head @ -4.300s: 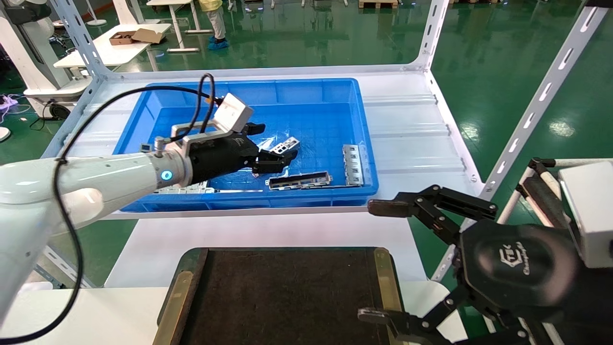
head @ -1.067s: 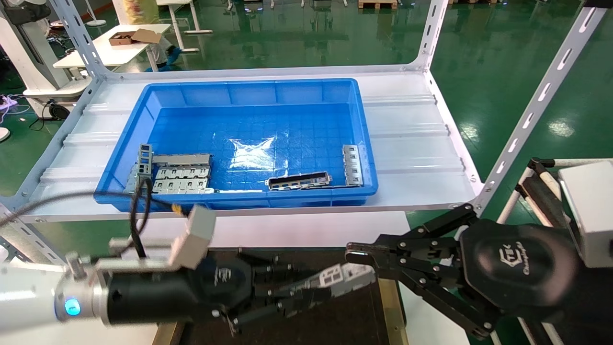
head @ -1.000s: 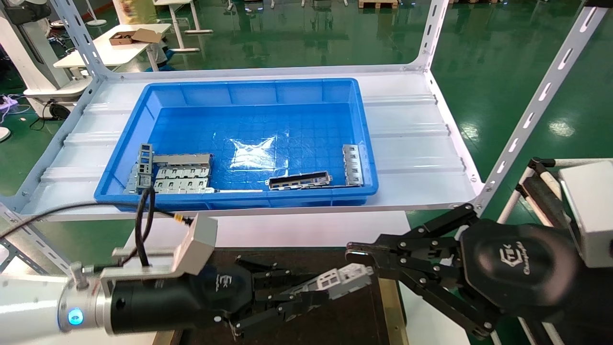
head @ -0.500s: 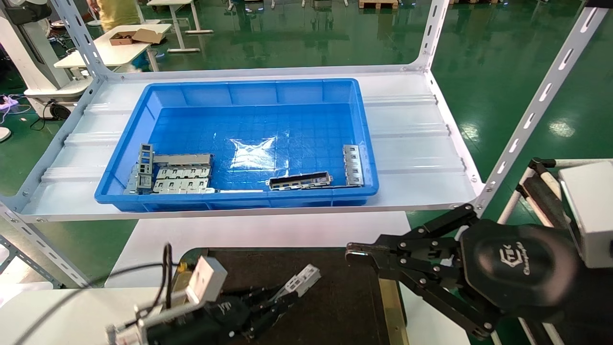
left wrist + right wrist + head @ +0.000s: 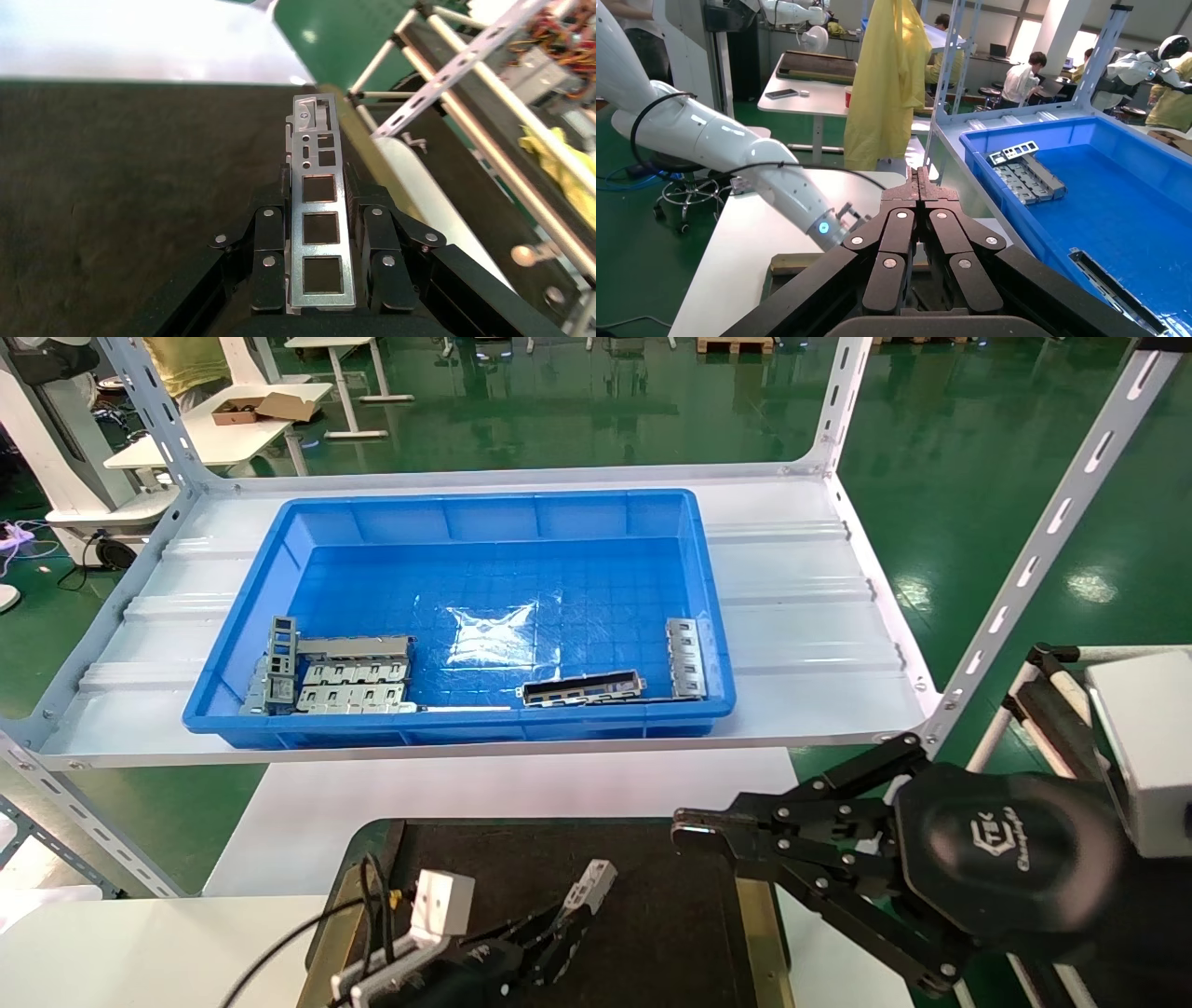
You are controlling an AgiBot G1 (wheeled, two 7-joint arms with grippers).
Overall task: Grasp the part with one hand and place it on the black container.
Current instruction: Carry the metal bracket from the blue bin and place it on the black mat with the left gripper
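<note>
The left pincer (image 5: 559,943) sits low over the black container (image 5: 652,915), pinching the part (image 5: 589,887), one slim silver bracket that juts forward and up from between its fingers. The head view shows only the bracket's far end and little of the grip. The left wrist view shows the rest: the part (image 5: 320,225) lies flat between two fingers (image 5: 270,260), one against each long edge, with three square cut-outs in a row and smaller openings toward its free end, which stops short of the tray's brass-coloured strip (image 5: 365,140).

The right pincer (image 5: 694,831) hangs at the container's right edge, its fingers pressed together; the right wrist view confirms this, the two tips (image 5: 921,184) meeting with nothing between them.

One blue bin (image 5: 466,514) stands on the shelf behind the white table (image 5: 521,784). In it lie a cluster of grey slotted plates (image 5: 349,677) at its left, one dark hollow frame piece (image 5: 582,689), and one more bracket (image 5: 686,658) at its right.
</note>
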